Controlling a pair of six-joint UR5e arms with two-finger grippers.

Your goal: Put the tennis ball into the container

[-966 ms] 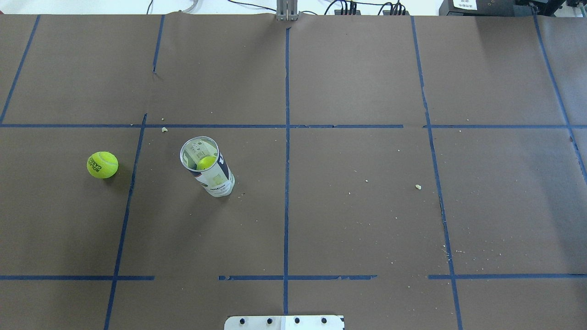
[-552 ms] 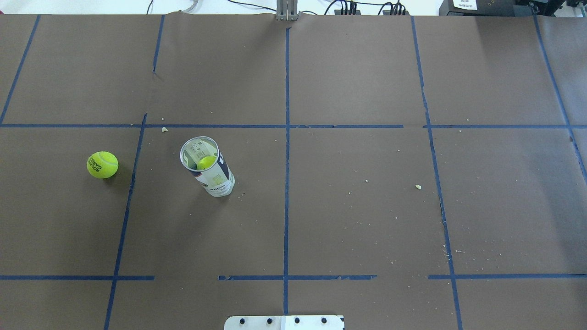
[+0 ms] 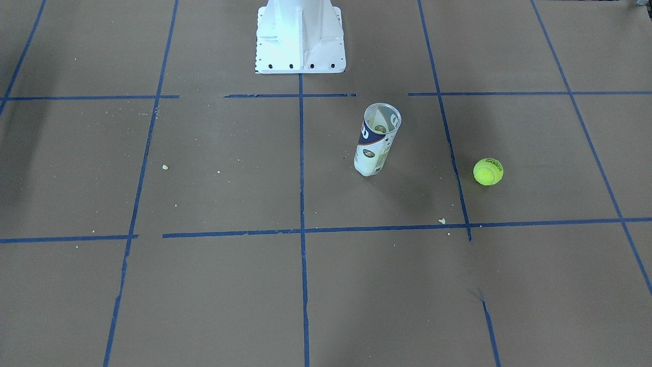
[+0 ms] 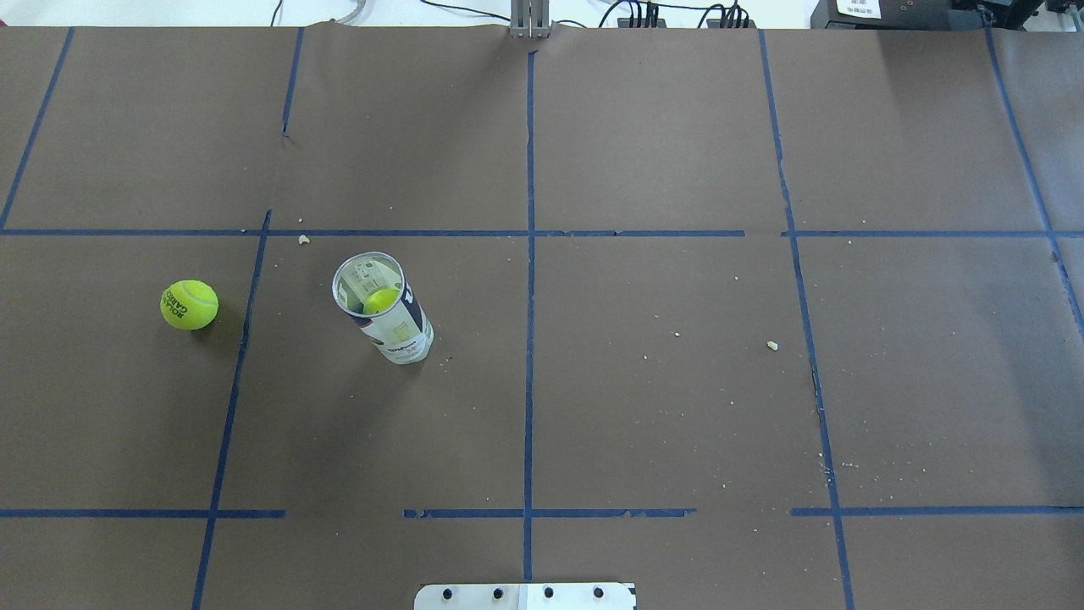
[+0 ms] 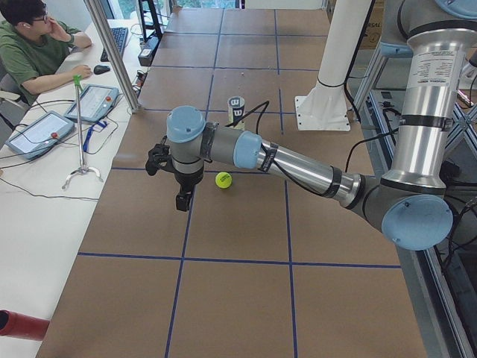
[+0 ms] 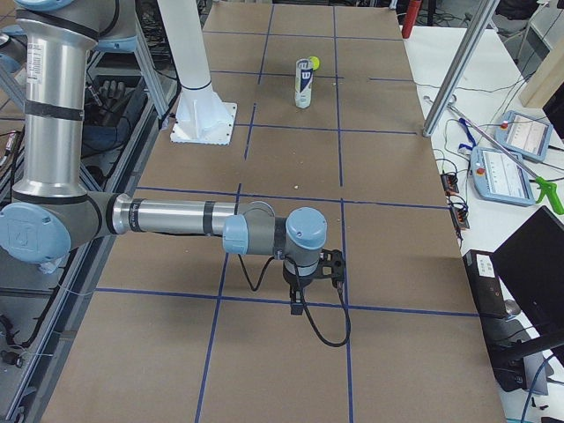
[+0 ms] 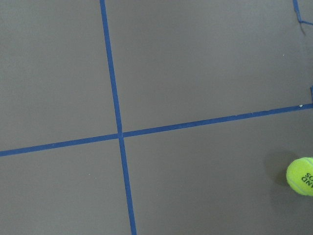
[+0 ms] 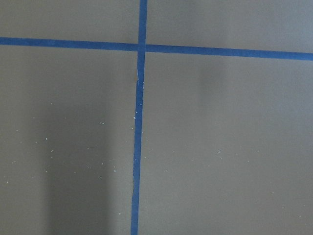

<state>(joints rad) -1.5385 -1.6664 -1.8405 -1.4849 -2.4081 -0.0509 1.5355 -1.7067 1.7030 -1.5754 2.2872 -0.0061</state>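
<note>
The tennis ball (image 4: 189, 305) lies loose on the brown paper, with dark lettering on it; it also shows in the front view as the tennis ball (image 3: 488, 171) and at the left wrist view's right edge (image 7: 301, 176). The container (image 4: 385, 313) stands upright with its mouth open, a short way from the ball, and a second yellow-green ball (image 4: 381, 299) sits inside it. My left gripper (image 5: 158, 159) hovers over the table beside the loose ball, seen only from the side. My right gripper (image 6: 333, 264) hangs far from both. For either gripper I cannot tell whether it is open or shut.
The white pedestal (image 3: 300, 35) stands at the robot's edge of the table. Blue tape lines (image 4: 529, 254) divide the paper into squares, and small crumbs (image 4: 771, 345) lie scattered on the right half. An operator (image 5: 30, 45) sits at a side desk with tablets.
</note>
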